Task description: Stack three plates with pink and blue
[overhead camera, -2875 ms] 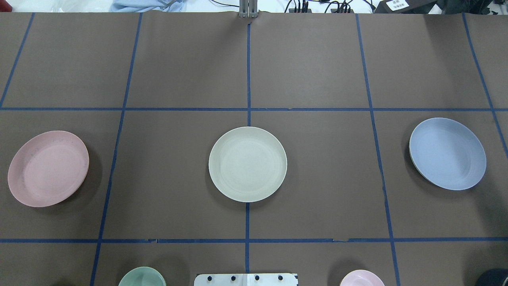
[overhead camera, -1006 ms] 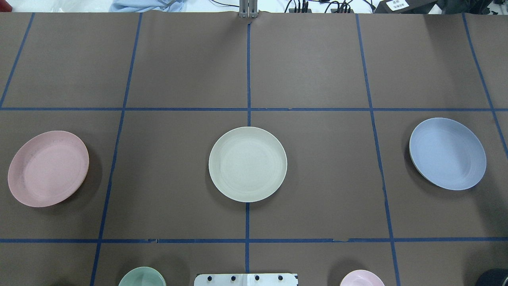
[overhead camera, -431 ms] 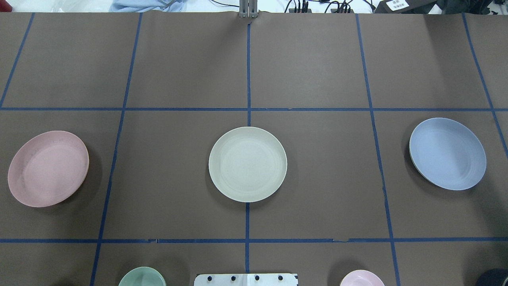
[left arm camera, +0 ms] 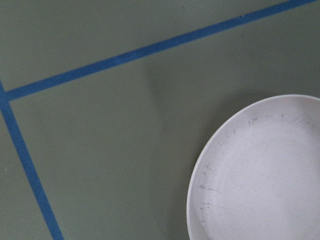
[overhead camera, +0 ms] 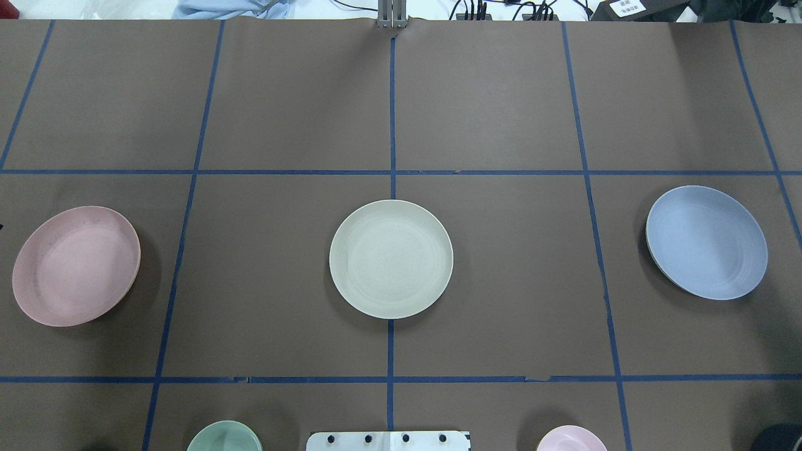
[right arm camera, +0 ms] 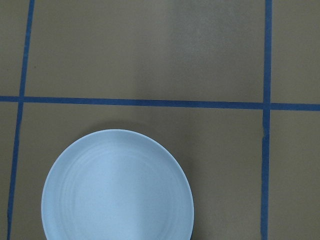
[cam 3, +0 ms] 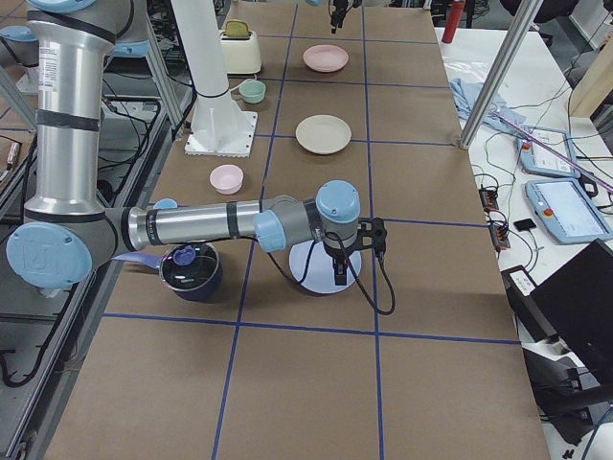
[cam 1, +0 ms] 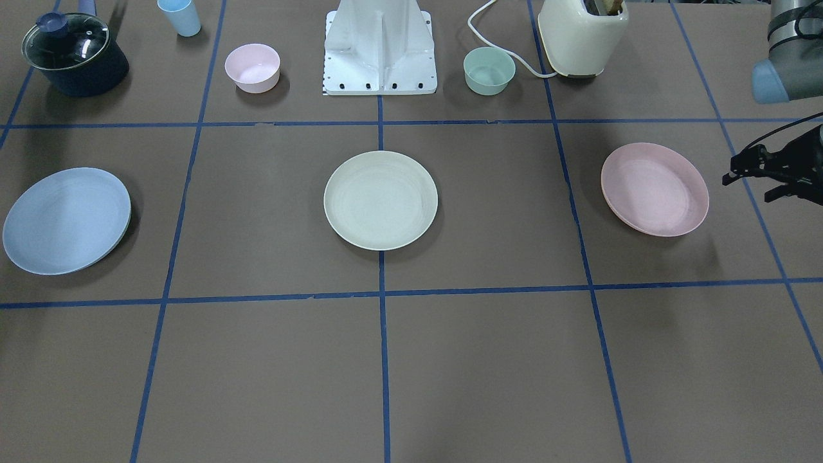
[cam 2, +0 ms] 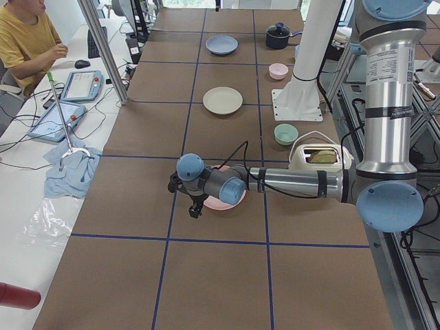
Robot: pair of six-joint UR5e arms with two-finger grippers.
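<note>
Three plates lie apart in a row on the brown table: the pink plate (overhead camera: 76, 266) (cam 1: 654, 189), the cream plate (overhead camera: 391, 259) (cam 1: 380, 200) in the middle, and the blue plate (overhead camera: 707, 242) (cam 1: 67, 220). My left gripper (cam 1: 749, 186) (cam 2: 194, 210) hovers just outside the pink plate's outer rim, open and holding nothing. Its wrist view shows that plate (left arm camera: 265, 175) at lower right. My right gripper (cam 3: 337, 273) hangs above the blue plate (cam 3: 308, 273) (right arm camera: 117, 187), open and holding nothing.
Along the robot's side stand a pink bowl (cam 1: 252, 67), a mint bowl (cam 1: 489, 71), a light blue cup (cam 1: 180, 16), a dark lidded pot (cam 1: 74, 54), a toaster (cam 1: 582, 35) and the white base (cam 1: 379, 48). A person (cam 2: 27, 41) sits beyond the far edge.
The three plates have not moved. A small dark speck has come in at the left edge of the overhead view, beside the pink plate.
</note>
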